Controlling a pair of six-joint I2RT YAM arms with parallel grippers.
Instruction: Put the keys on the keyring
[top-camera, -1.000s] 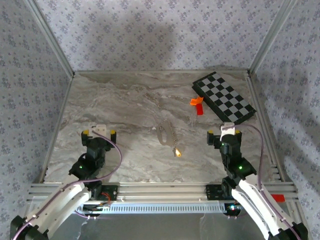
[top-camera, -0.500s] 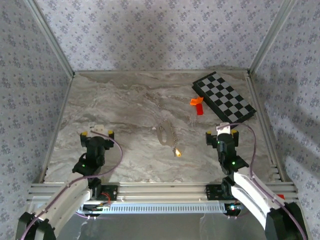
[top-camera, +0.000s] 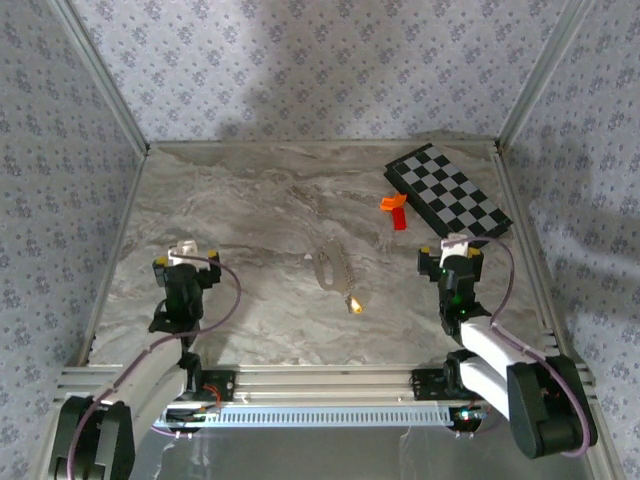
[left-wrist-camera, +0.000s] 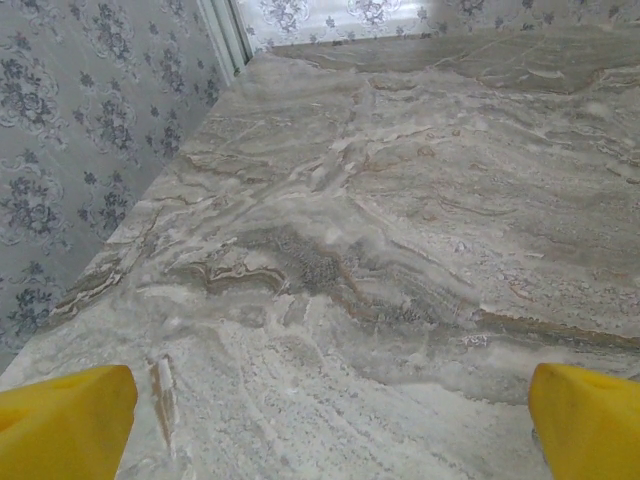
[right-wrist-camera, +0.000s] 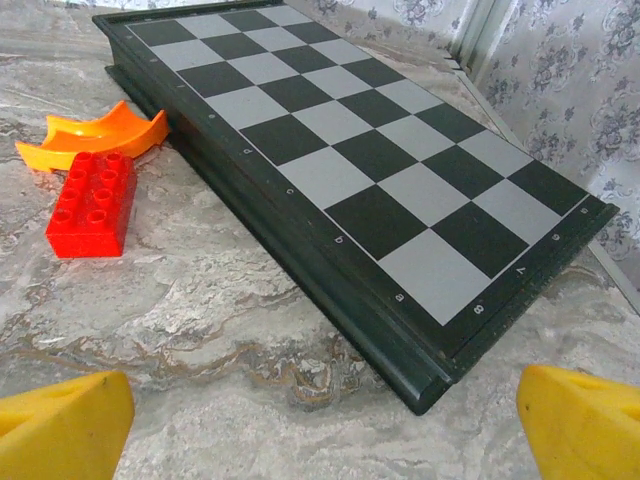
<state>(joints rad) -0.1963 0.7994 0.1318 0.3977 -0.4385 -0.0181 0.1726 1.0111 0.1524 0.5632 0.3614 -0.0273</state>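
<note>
The keyring (top-camera: 326, 267), a thin silvery loop with a short chain, lies on the marble table near its middle. A tiny yellow-headed key (top-camera: 355, 305) rests just below and to the right of it, at the chain's end. My left gripper (top-camera: 186, 260) stands open at the near left, well left of the ring, with bare marble between its yellow pads (left-wrist-camera: 65, 420). At the near right my right gripper (top-camera: 451, 252) is open too, its yellow pads (right-wrist-camera: 60, 425) wide apart just short of the chessboard's near corner, holding nothing.
A black-and-white chessboard (top-camera: 448, 195) lies at the back right, its near corner (right-wrist-camera: 430, 385) close in front of my right gripper. An orange curved piece (right-wrist-camera: 95, 135) and a red block (right-wrist-camera: 90, 205) sit at its left side. Patterned walls enclose the table (top-camera: 240, 200).
Both arms have edged slightly forward, away from their bases. The left gripper shifted slightly left and up the view, the right one slightly up. The keyring and key have not moved.
</note>
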